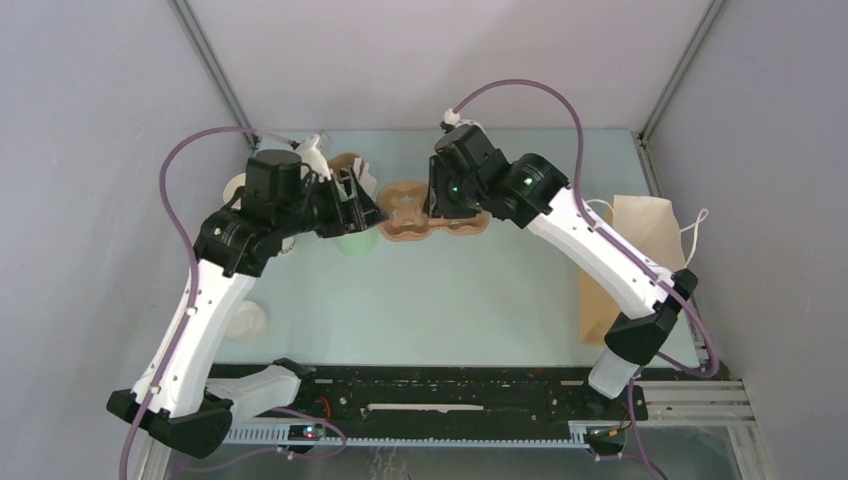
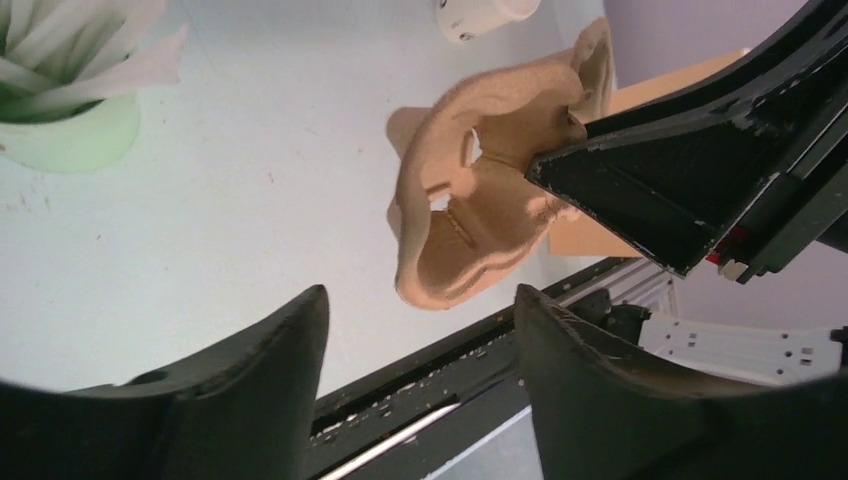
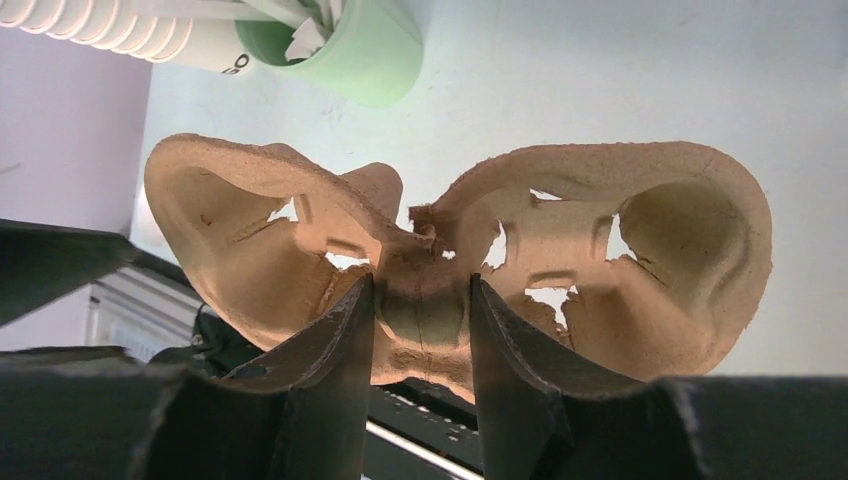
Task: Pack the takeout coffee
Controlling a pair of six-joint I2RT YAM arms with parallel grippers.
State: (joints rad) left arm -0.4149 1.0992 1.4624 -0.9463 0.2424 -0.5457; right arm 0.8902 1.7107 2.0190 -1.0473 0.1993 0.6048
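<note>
A small white paper cup (image 2: 478, 14), seemingly the takeout coffee with its lid on, pokes in at the top edge of the left wrist view; in the top view I cannot make it out. A brown pulp cup carrier (image 1: 405, 215) (image 2: 480, 200) (image 3: 650, 250) hangs at the back middle. My right gripper (image 1: 445, 205) (image 3: 421, 282) is shut on the carrier's central ridge, and both cup wells are empty. My left gripper (image 1: 365, 205) (image 2: 420, 295) stands open just left of the carrier, with nothing between its fingers.
A pale green cup (image 1: 352, 242) (image 2: 70, 135) (image 3: 375, 55) of white sticks stands under the left gripper. A stack of cream cups (image 3: 90, 25) (image 1: 237, 188) lies behind the left arm. A brown paper bag (image 1: 625, 260) (image 2: 660, 85) lies at the right. A small cream round thing (image 1: 245, 320) sits near left.
</note>
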